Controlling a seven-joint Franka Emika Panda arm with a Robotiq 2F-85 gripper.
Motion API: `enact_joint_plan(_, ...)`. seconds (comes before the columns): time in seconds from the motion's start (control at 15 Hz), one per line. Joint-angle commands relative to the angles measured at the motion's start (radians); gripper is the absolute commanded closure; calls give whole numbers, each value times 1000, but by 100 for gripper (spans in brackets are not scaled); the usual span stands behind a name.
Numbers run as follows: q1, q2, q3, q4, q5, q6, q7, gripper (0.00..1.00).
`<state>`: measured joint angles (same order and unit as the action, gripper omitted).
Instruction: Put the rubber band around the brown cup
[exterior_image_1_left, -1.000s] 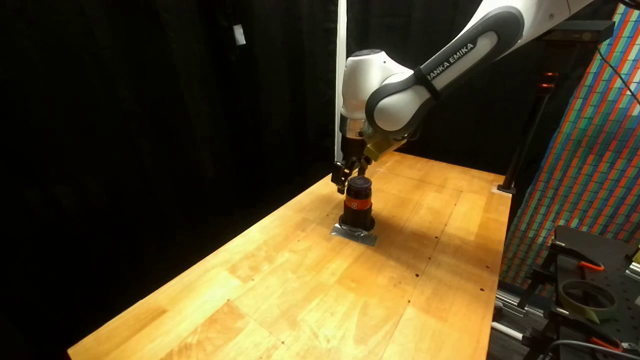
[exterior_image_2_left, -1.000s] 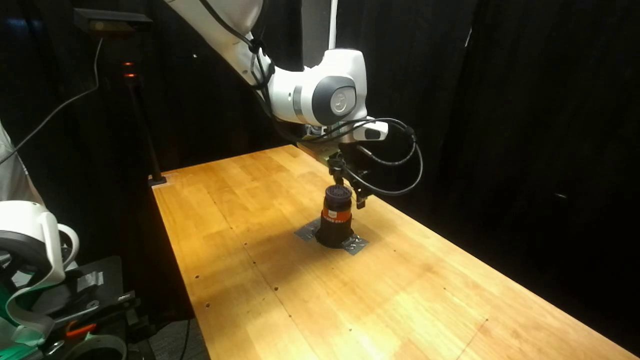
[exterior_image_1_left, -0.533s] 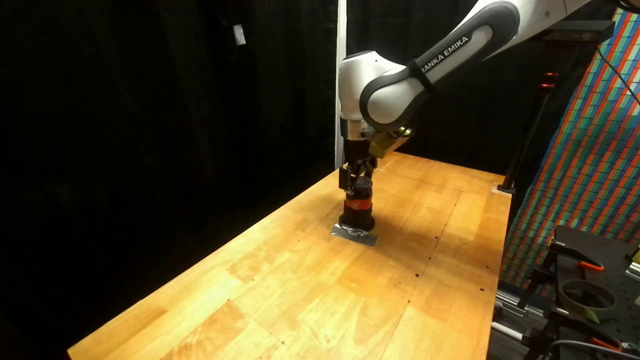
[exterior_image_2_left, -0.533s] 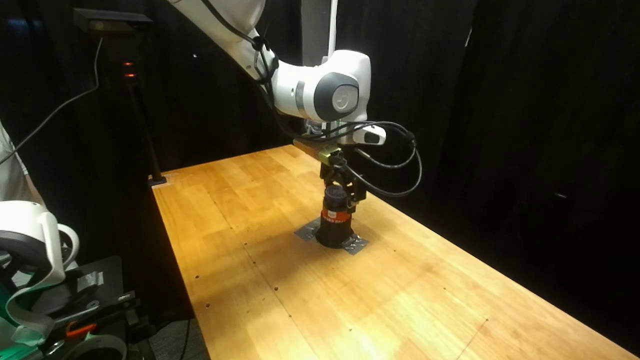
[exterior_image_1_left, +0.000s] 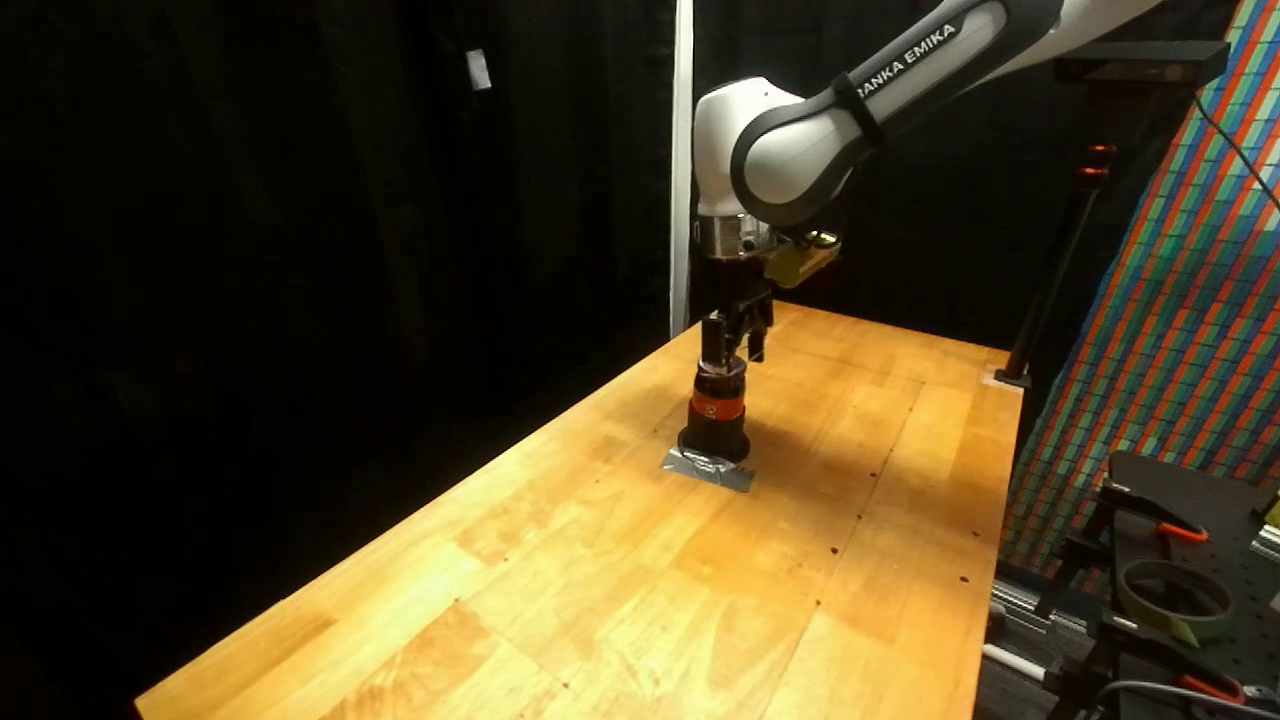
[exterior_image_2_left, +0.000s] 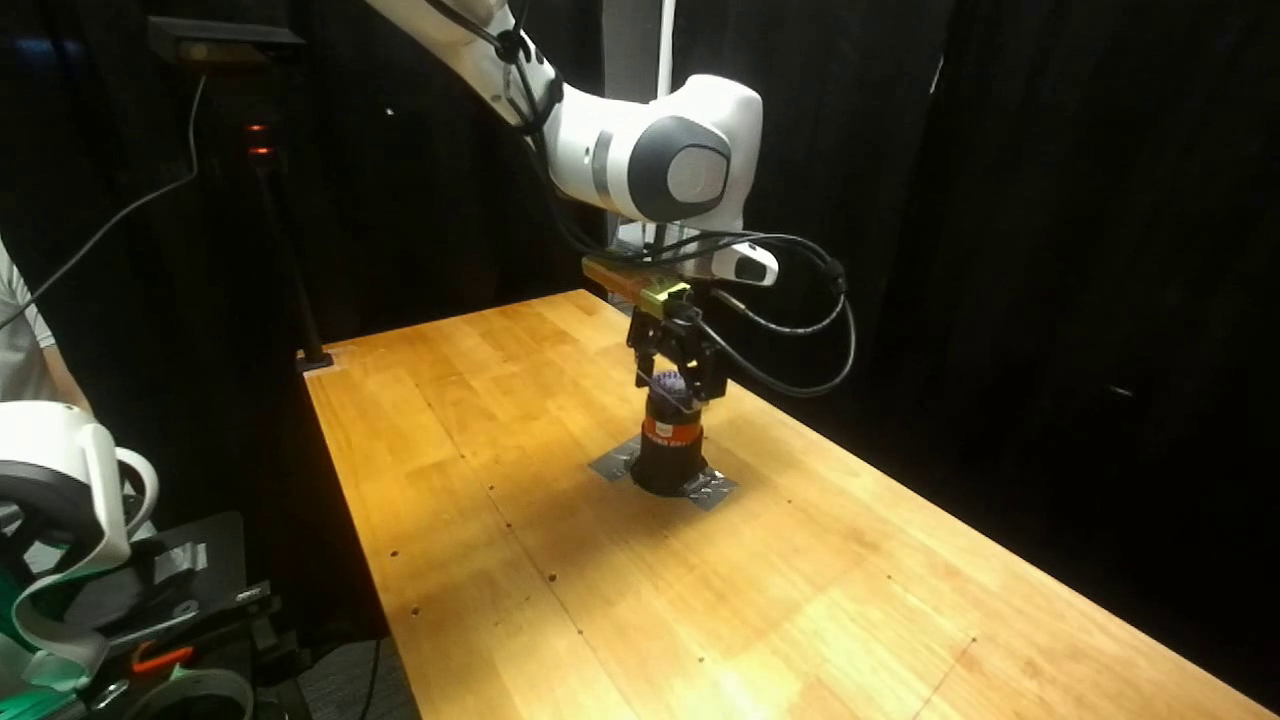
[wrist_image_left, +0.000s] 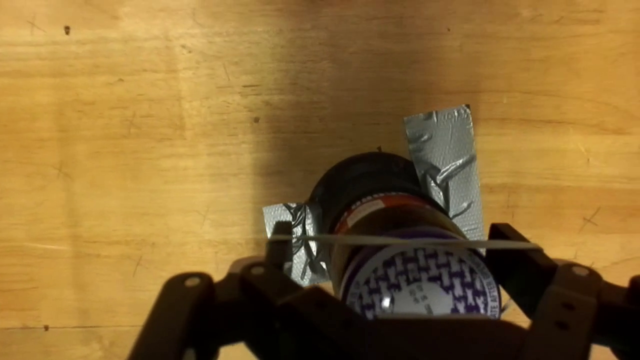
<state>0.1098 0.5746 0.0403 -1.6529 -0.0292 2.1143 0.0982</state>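
Observation:
The brown cup, a dark cylinder with an orange-red band (exterior_image_1_left: 717, 408) (exterior_image_2_left: 672, 433) (wrist_image_left: 395, 215), stands upright on the wooden table. Its purple-and-white patterned top faces up in the wrist view. My gripper (exterior_image_1_left: 737, 357) (exterior_image_2_left: 677, 388) (wrist_image_left: 392, 235) is open, its fingers apart at either side of the cup's top. The pale rubber band (wrist_image_left: 405, 241) is stretched between the fingertips and crosses the rim of the top. It also shows as a thin line in an exterior view (exterior_image_2_left: 668, 394). Its rear part is mostly hidden; I cannot tell whether it encircles the cup.
Silver tape (exterior_image_1_left: 708, 472) (exterior_image_2_left: 712, 490) (wrist_image_left: 445, 165) holds the cup's base to the table (exterior_image_1_left: 600, 570). A black post (exterior_image_2_left: 290, 260) stands at the table's far corner. A cable (exterior_image_2_left: 800, 380) loops beside the gripper. A side stand with a tape roll (exterior_image_1_left: 1175, 600) is off the table.
My gripper has moved from beside the cup to over its top, after a slight dip, and is now higher. The fingers now straddle the top. The cup has not moved.

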Motion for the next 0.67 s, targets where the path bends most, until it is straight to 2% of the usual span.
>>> enact_joint_plan(0.0, -47, -57, 27, -87, 66, -17, -84, 0)
enact_joint_plan(0.2, -58, -58, 28, -124, 88, -3, -106, 0)
enact_joint_plan(0.27, -54, -64, 23, -141, 79, 12, -104, 5)
enact_joint_plan(0.33, -48, -79, 19, -168, 70, 40, -97, 26)
enact_joint_plan(0.47, -39, -106, 14, -218, 54, 97, -88, 30)
enact_joint_plan(0.6, -30, -144, 10, -287, 43, 198, -72, 47)
